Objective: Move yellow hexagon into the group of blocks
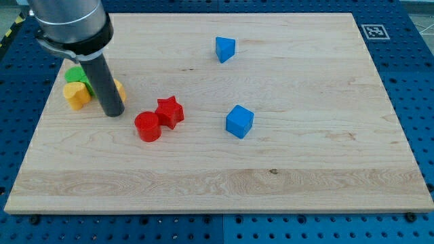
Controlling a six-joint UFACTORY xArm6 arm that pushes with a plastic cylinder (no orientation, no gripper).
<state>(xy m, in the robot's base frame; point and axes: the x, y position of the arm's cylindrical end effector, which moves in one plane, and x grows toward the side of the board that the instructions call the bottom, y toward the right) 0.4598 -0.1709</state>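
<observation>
My tip (pixel 112 112) rests on the board at the view's left. A yellow heart lies just left of the rod, close to it. A second yellow block (pixel 119 88) peeks out from behind the rod on its right; its shape is hidden. A green block (pixel 76 73) sits just above the left yellow block, touching it. A red cylinder (pixel 146 127) and a red star (pixel 169 111) lie together right of my tip, a short gap away.
A blue cube (pixel 239 121) lies near the board's middle. A blue wedge-like block (pixel 224 49) lies near the view's top centre. The wooden board (pixel 305 176) sits on a blue perforated table; its left edge is close to the yellow and green blocks.
</observation>
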